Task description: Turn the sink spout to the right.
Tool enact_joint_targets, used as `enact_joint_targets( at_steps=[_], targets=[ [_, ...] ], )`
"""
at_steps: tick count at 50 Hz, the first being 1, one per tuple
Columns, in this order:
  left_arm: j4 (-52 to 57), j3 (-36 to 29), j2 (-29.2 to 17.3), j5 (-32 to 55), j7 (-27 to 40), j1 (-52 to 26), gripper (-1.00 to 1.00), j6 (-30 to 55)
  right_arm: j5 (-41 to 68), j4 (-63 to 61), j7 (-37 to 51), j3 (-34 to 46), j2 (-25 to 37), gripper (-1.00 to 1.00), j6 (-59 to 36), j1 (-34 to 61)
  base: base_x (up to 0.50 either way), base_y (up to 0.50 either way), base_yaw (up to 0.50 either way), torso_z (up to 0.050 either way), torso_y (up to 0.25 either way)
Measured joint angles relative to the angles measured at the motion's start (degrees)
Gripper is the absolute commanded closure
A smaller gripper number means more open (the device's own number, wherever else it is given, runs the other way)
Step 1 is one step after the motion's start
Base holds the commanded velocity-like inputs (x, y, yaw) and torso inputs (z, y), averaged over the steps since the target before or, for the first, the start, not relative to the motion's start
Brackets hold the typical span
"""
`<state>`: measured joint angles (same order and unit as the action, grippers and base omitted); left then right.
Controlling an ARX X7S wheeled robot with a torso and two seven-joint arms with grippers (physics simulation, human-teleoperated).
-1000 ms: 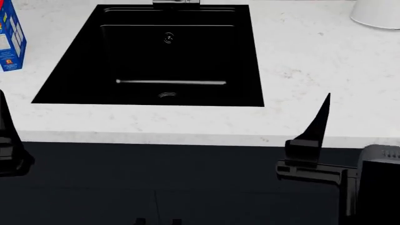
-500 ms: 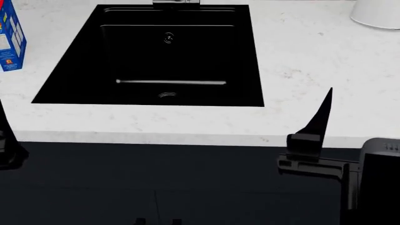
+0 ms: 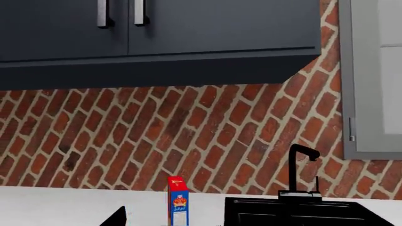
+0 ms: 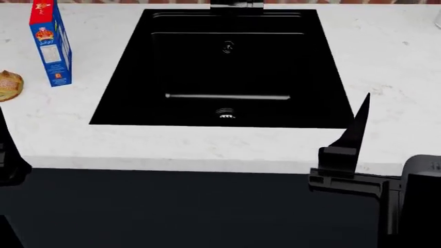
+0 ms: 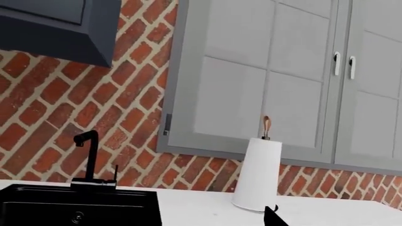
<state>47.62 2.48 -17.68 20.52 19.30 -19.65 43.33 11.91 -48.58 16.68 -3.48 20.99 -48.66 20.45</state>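
Sink spout point(image 5: 88, 155) stands upright at the counter's point(image 4: 386, 62) back edge, beyond the sink point(image 4: 224, 67); right gripper point(image 4: 348, 142) nearer, probably; jaw state indiscernible.

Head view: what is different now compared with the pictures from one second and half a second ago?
The view itself shifted: the sink now sits further right and lower in the picture, and its drain strainer shows clearly. The blue carton is now fully visible, and a round brown item appeared at the left edge. The right gripper rose slightly. Nothing was grasped; the sink spout is untouched.
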Motion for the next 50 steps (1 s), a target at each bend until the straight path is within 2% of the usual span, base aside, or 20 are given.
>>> enact_joint_targets(
  at_steps=[23, 50],
  targets=[
    [-0.58, -0.23, -0.22, 0.60, 0.02, 0.41, -1.00, -1.34, 0.31, 0.67, 0.75, -0.45, -0.40, -1.00, 1.12, -1.70, 0.31, 0.27, 0.00, 0.000, 0.000],
    [-0.98, -1.78, -0.78, 0.65, 0.56, -0.12, -1.00, -1.38, 1.35, 0.27, 1.14, -1.65, 0.02, -1.00, 0.32, -1.91, 0.36, 0.02, 0.00, 0.000, 0.001]
  ],
)
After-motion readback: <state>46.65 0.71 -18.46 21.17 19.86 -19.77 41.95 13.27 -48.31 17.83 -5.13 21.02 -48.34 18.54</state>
